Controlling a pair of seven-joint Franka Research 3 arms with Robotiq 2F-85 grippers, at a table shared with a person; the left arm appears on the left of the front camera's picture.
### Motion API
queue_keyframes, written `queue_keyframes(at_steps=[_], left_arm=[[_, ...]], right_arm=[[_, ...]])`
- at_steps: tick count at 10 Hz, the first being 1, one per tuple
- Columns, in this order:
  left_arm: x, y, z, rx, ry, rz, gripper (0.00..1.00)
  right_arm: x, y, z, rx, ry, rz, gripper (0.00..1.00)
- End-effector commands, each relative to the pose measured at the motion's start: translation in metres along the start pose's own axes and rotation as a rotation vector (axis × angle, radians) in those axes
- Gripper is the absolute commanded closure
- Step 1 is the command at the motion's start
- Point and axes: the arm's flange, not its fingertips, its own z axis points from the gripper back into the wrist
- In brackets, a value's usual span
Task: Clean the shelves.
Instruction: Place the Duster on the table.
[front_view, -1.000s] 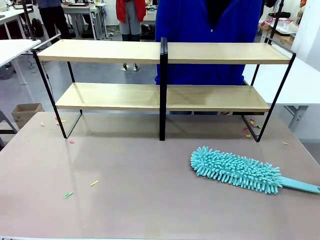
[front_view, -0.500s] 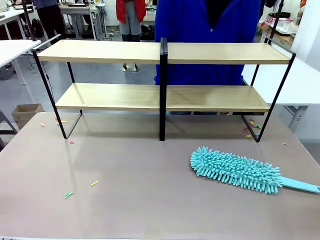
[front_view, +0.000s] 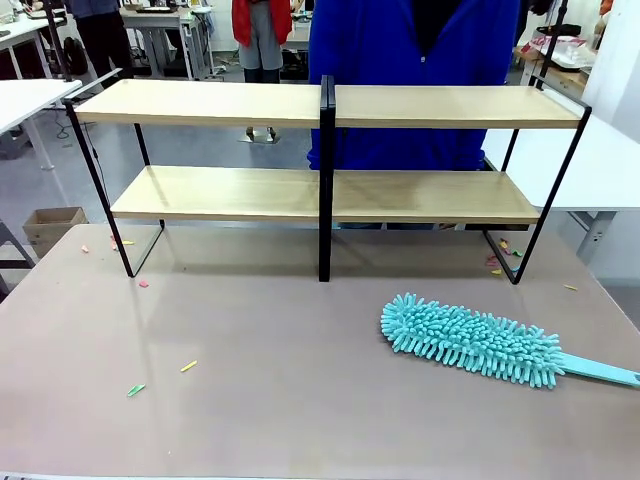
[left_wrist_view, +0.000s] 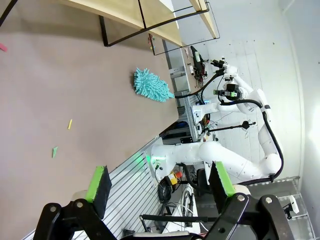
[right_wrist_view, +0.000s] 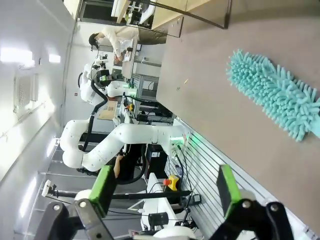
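While nothing on the table has shifted, both grippers gape wide, duster seemingly untouched before shelves.

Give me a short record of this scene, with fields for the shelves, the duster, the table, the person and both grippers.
shelves: two-tier rack standing at the far side of the table, both boards bare
duster: teal, fluffy, lying flat on the table's right part, in front of the shelves, handle pointing right
table: brown top, small coloured scraps scattered on it
person: in blue, standing behind the shelves
left gripper: open, holding nothing, off the table's edge
right gripper: open, holding nothing, off the table's edge
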Motion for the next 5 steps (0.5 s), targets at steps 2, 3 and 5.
queue_keyframes(at_steps=[2, 3, 5], left_arm=[[0.0021, -0.0008, -0.0002, -0.022, -0.009, -0.021, 0.0], [0.0021, -0.0008, -0.0002, -0.022, -0.009, -0.021, 0.0], [0.0021, -0.0008, -0.0002, -0.022, -0.009, -0.021, 0.0]], right_arm=[[0.0021, 0.0011, -0.0005, -0.006, -0.008, 0.017, 0.0], [0.0021, 0.0011, -0.0005, -0.006, -0.008, 0.017, 0.0], [0.0021, 0.0011, -0.0005, -0.006, -0.008, 0.017, 0.0]])
